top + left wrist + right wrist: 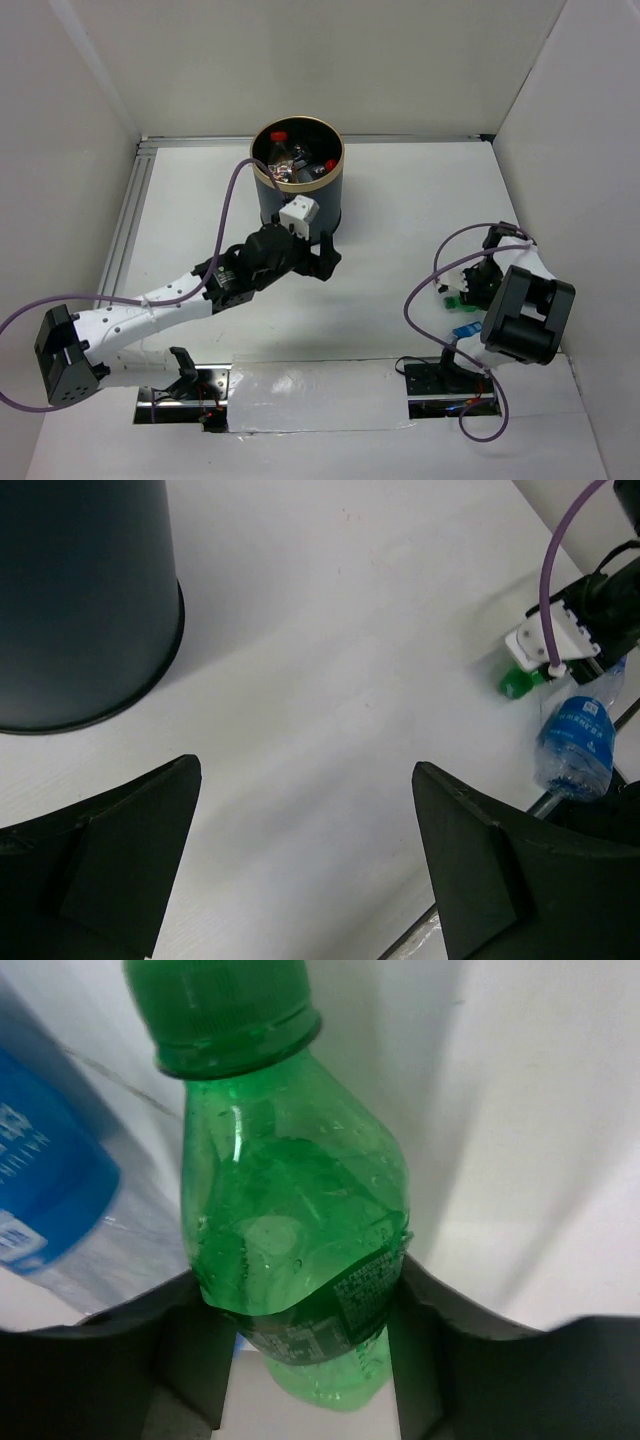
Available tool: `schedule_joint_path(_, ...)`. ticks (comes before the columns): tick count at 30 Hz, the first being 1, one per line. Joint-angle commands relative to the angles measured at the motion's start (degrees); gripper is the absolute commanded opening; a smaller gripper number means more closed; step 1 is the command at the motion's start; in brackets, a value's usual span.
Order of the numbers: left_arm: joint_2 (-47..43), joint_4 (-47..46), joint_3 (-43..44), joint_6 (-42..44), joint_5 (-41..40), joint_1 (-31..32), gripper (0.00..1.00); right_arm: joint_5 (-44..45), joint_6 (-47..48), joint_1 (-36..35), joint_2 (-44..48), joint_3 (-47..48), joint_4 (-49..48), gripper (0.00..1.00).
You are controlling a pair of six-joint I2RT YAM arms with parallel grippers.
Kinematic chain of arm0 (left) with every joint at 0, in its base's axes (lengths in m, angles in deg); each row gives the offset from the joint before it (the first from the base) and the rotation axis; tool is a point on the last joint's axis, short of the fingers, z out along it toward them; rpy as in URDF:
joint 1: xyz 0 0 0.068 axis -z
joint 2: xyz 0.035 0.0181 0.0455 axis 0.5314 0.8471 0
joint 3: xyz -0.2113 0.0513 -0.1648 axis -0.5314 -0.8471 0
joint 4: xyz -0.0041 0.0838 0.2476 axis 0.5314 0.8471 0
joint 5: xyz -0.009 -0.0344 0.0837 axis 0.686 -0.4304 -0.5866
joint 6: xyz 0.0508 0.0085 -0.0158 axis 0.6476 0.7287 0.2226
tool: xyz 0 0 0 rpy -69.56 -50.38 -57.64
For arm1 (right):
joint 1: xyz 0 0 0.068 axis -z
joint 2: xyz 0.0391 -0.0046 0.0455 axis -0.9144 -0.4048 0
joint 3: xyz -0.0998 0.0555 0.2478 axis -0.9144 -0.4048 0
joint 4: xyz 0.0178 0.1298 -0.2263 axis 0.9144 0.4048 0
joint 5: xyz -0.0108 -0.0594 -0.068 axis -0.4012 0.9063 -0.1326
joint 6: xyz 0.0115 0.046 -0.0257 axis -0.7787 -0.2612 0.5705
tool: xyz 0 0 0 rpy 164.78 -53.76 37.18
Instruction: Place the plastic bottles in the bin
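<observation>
Bottles with red caps already lie inside the dark navy cylindrical bin with a gold-tan rim, which stands at the far middle of the white table in the overhead view. The left gripper hovers high beside the bin. The right gripper is well apart at the right edge.

From the left wrist, the black fingers stand wide apart with nothing between them (only bare tabletop).

From the right wrist, the crumpled green plastic bottle sits between the pads, which touch both flanks at its label, so this claw is closed on it. The clear plastic bottle with a blue label lies just beside it. The lift looks to be next. The thin wall dents easily, so squeeze firmly, rise straight clear of the neighbour, and release only once over the rim.
</observation>
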Motion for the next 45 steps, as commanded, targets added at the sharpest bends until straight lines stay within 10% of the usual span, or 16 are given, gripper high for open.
schedule_joint_path(1, -2.1, -1.7, -1.7, -2.5, -1.7, 1.6, 1.00, -4.8, 10.4, 0.3, -3.1, 0.6, -1.4, 0.43)
schedule_joint_path(12, -5.3, -3.9, -10.9, -8.0, -1.7, 5.3, 1.00, -44.1, -11.4, -8.5, -6.3, 43.3, 11.5, 0.20)
schedule_joint_path(20, -7.9, -7.3, -17.7, -10.5, -1.7, 9.3, 1.00, -53.9, -54.7, -31.2, -5.2, 55.4, -29.0, 0.21)
schedule_joint_path(25, -11.0, -7.3, -22.0, -13.4, -3.4, 10.6, 1.00, -51.5, -70.0, -45.3, -16.7, 73.5, -34.1, 0.22)
schedule_joint_path(28, -12.7, -7.3, -23.8, -13.9, -4.0, 11.7, 1.00, -50.4, -76.7, -48.3, -25.0, 80.3, -33.5, 0.28)
schedule_joint_path(36, -16.5, -6.0, -24.9, -13.9, -5.3, 12.3, 1.00, -46.8, -87.9, -47.8, -31.8, 85.0, -31.5, 1.00)
schedule_joint_path(45, -11.1, -9.8, -22.4, -7.6, -2.3, 12.3, 1.00, -39.9, -77.9, -37.1, -19.8, 82.0, -16.1, 0.97)
